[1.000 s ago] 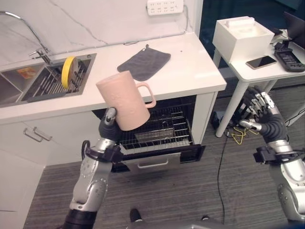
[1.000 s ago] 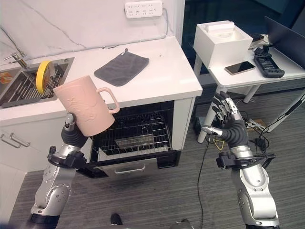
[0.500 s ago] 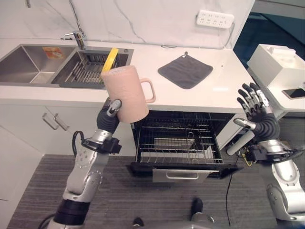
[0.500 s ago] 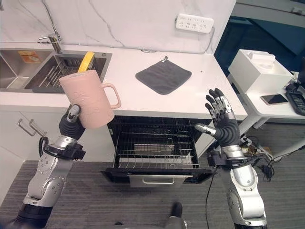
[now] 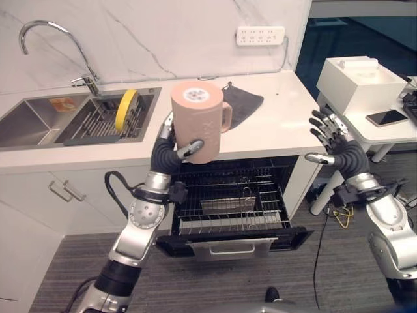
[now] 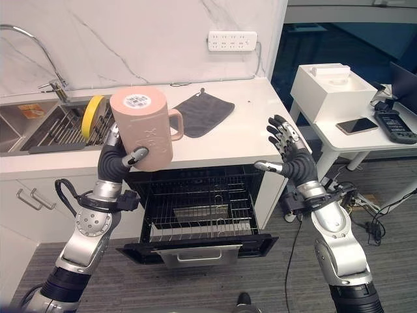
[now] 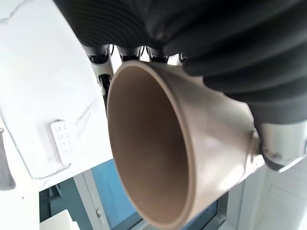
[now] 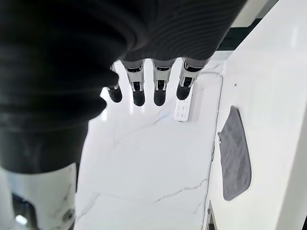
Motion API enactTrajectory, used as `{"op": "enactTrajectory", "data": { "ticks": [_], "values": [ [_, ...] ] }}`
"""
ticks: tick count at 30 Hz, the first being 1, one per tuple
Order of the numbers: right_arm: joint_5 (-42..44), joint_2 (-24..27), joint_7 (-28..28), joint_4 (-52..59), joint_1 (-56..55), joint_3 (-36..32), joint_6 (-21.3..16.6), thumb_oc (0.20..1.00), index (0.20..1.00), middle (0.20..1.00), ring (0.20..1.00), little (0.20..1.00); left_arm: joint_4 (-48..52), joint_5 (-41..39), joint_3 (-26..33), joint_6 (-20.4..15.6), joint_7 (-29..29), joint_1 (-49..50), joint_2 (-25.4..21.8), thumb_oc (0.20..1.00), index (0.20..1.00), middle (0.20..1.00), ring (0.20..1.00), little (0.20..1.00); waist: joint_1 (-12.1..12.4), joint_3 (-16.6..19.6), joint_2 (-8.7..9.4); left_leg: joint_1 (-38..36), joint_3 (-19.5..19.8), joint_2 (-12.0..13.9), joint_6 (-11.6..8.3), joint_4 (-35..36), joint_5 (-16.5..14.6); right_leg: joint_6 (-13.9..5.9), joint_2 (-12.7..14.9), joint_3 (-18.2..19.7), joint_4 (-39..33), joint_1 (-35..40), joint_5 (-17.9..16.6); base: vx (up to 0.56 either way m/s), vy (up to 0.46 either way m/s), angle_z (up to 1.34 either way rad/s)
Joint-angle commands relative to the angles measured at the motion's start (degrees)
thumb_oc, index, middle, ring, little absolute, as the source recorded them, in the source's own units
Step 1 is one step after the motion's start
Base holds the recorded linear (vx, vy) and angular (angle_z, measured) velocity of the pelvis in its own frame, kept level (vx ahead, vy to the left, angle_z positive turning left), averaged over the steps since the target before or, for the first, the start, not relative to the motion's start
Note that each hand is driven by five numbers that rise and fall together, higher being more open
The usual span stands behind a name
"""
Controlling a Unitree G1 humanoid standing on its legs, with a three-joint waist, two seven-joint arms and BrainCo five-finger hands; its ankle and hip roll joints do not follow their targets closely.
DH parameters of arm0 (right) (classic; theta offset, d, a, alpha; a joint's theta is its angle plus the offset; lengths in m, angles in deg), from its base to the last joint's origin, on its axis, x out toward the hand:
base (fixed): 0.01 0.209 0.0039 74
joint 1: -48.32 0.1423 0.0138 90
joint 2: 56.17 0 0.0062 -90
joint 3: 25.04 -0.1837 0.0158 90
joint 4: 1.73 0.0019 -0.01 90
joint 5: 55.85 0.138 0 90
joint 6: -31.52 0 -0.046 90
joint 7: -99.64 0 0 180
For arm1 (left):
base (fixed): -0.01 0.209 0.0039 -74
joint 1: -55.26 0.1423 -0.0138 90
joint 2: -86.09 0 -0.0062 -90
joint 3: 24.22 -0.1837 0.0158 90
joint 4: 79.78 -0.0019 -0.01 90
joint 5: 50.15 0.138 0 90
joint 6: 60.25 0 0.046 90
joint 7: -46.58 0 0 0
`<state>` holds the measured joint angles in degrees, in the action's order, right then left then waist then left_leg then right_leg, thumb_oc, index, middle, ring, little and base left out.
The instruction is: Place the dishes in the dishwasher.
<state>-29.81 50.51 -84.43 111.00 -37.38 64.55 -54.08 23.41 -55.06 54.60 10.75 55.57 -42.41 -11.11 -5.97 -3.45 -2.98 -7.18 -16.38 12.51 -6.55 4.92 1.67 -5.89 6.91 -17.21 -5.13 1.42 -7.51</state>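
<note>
My left hand (image 5: 171, 149) is shut on a tall pink mug (image 5: 199, 127), held tipped so its labelled base faces the camera and its handle points right; its hollow inside (image 7: 148, 153) shows in the left wrist view. The mug hangs above the front edge of the white counter (image 5: 273, 127), over the open dishwasher (image 5: 234, 202), whose wire rack (image 5: 228, 212) is pulled out. A yellow plate (image 5: 125, 109) stands on edge in the sink rack (image 5: 104, 120). My right hand (image 5: 339, 147) is raised, open, fingers spread, beside the counter's right end.
A grey cloth (image 5: 242, 104) lies on the counter behind the mug. A faucet (image 5: 58, 49) curves over the sink. To the right stands a white side table (image 5: 384, 134) with a white box (image 5: 358, 81) and a phone (image 5: 386, 117).
The camera has shifted. My left hand has tilted the mug further, so its base now faces the camera, and brought it right, over the dishwasher. The right hand stays raised and open.
</note>
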Motion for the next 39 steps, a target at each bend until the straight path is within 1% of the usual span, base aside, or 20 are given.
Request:
{"op": "enactTrajectory", "data": {
  "ticks": [1, 3, 8, 11, 14, 16, 18, 22, 26, 28, 30, 39],
  "values": [
    [1.27, 1.40, -1.38, 3.11, 6.69, 0.52, -2.55, 1.000, 1.000, 1.000, 1.000, 1.000, -0.21, 3.99, 0.00, -2.66, 0.63, -5.53, -4.65, 0.200, 0.200, 0.200, 0.200, 0.200, 0.12, 1.31, 3.08, -1.20, -1.67, 1.19, -1.47, 0.08, -0.73, -3.17, 2.64, 2.25, 0.13, 4.97, 6.10, 0.00, 0.000, 0.00],
    [1.07, 1.35, -1.81, 3.71, 9.68, 1.85, -2.46, 1.000, 1.000, 1.000, 1.000, 1.000, -1.69, 4.56, -1.43, -1.60, -0.30, -6.76, -4.74, 0.200, 0.200, 0.200, 0.200, 0.200, 0.16, 1.74, 2.93, -1.34, -1.79, 1.13, -1.47, 0.08, -0.77, -3.20, 2.70, 2.44, 0.13, 5.11, 6.13, 0.00, 0.000, 0.00],
    [0.24, 0.49, -2.29, 5.10, 12.65, 3.33, -2.18, 1.000, 1.000, 1.000, 1.000, 1.000, -4.12, 5.92, -3.65, -0.55, -0.69, -7.71, -4.26, 0.200, 0.200, 0.200, 0.200, 0.200, 0.23, 2.07, 2.83, -1.45, -1.90, 0.97, -1.31, 0.08, -1.02, -3.20, 2.88, 2.67, 0.13, 5.19, 6.21, 0.00, 0.000, -0.04],
    [-2.23, 0.36, -2.20, 5.56, 14.32, 4.02, -3.43, 1.000, 1.000, 1.000, 1.000, 1.000, -4.71, 6.36, -4.17, -0.27, -0.98, -8.03, -4.28, 0.200, 0.200, 0.200, 0.200, 0.200, 0.40, 2.28, 2.85, -1.46, -1.94, 0.93, -1.26, 0.08, -1.14, -3.29, 3.02, 2.71, 0.13, 5.17, 6.19, 0.00, 0.000, 0.00],
    [-3.01, -0.04, -3.37, 6.89, 17.10, 5.49, -1.97, 1.000, 1.000, 1.000, 1.000, 1.000, -5.51, 6.98, -4.83, 0.55, -0.83, -8.87, -4.31, 0.200, 0.200, 0.200, 0.200, 0.200, 0.52, 2.37, 2.75, -1.49, -1.99, 0.89, -1.29, 0.08, -1.19, -3.35, 3.13, 2.94, 0.13, 5.15, 6.18, 0.00, 0.000, 0.00],
    [-3.97, -0.17, -3.79, 7.27, 18.09, 6.34, -1.80, 1.000, 1.000, 1.000, 1.000, 1.000, -5.92, 7.05, -5.17, 1.24, -1.31, -9.12, -4.35, 0.200, 0.200, 0.200, 0.200, 0.200, 0.60, 2.42, 2.74, -1.55, -2.03, 0.86, -1.28, 0.08, -1.19, -3.39, 3.14, 2.98, 0.13, 5.18, 6.16, 0.00, 0.000, 0.00],
    [-4.05, -0.24, -4.23, 7.80, 19.69, 7.24, -0.81, 1.000, 1.000, 1.000, 1.000, 1.000, -6.47, 6.59, -5.78, 1.77, -2.60, -9.30, -4.10, 0.200, 0.200, 0.200, 0.200, 0.200, 0.76, 2.61, 2.84, -1.53, -2.11, 0.91, -1.26, 0.08, -1.19, -3.40, 3.20, 2.99, 0.13, 5.16, 6.20, 0.00, 0.000, 0.00],
    [-5.51, -0.57, -5.18, 7.98, 21.66, 8.78, 0.33, 1.000, 1.000, 1.000, 1.000, 1.000, -7.77, 6.71, -6.97, 1.98, -3.34, -9.92, -3.82, 0.200, 0.200, 0.200, 0.200, 0.200, 0.93, 2.73, 2.92, -1.46, -2.22, 0.93, -1.23, 0.08, -1.17, -3.43, 3.30, 3.02, 0.13, 5.18, 6.23, 0.00, 0.000, 0.00],
    [-9.46, -0.55, -6.39, 7.99, 22.62, 10.00, 0.23, 1.000, 1.000, 1.000, 1.000, 1.000, -8.16, 7.49, -7.55, 1.87, -3.93, -10.12, -3.99, 0.200, 0.200, 0.200, 0.200, 0.200, 1.06, 2.84, 2.95, -1.50, -2.28, 0.89, -1.19, 0.08, -1.21, -3.52, 3.36, 3.05, 0.13, 5.20, 6.25, 0.00, 0.002, -0.01],
    [-9.14, 0.19, -6.43, 8.12, 23.45, 10.43, 1.65, 1.000, 1.000, 1.000, 1.000, 1.000, -8.01, 7.87, -7.75, 1.46, -4.18, -10.32, -4.37, 0.200, 0.200, 0.200, 0.200, 0.200, 1.13, 2.83, 3.00, -1.54, -2.30, 0.85, -1.16, 0.08, -1.23, -3.53, 3.43, 3.01, 0.13, 5.30, 6.29, 0.00, 0.000, 0.00],
    [-8.98, -0.06, -5.70, 7.77, 23.72, 10.70, 2.15, 1.000, 1.000, 1.000, 1.000, 1.000, -7.56, 8.24, -7.88, 0.81, -3.99, -10.66, -4.47, 0.200, 0.200, 0.200, 0.200, 0.200, 1.20, 2.76, 3.08, -1.49, -2.34, 0.87, -1.19, 0.08, -1.20, -3.60, 3.49, 2.90, 0.13, 5.31, 6.25, 0.00, 0.000, 0.00],
    [-9.48, -1.00, -3.91, 7.24, 24.44, 11.05, 2.98, 1.000, 1.000, 1.000, 1.000, 1.000, -3.85, 8.82, -7.63, -1.39, -3.79, -11.57, -4.77, 0.200, 0.200, 0.200, 0.200, 0.200, 1.57, 2.63, 3.16, -1.47, -2.13, 0.84, -1.18, 0.08, -1.22, -3.61, 3.50, 2.83, 0.13, 5.45, 6.27, 0.00, 0.000, 0.00]
  ]
}}
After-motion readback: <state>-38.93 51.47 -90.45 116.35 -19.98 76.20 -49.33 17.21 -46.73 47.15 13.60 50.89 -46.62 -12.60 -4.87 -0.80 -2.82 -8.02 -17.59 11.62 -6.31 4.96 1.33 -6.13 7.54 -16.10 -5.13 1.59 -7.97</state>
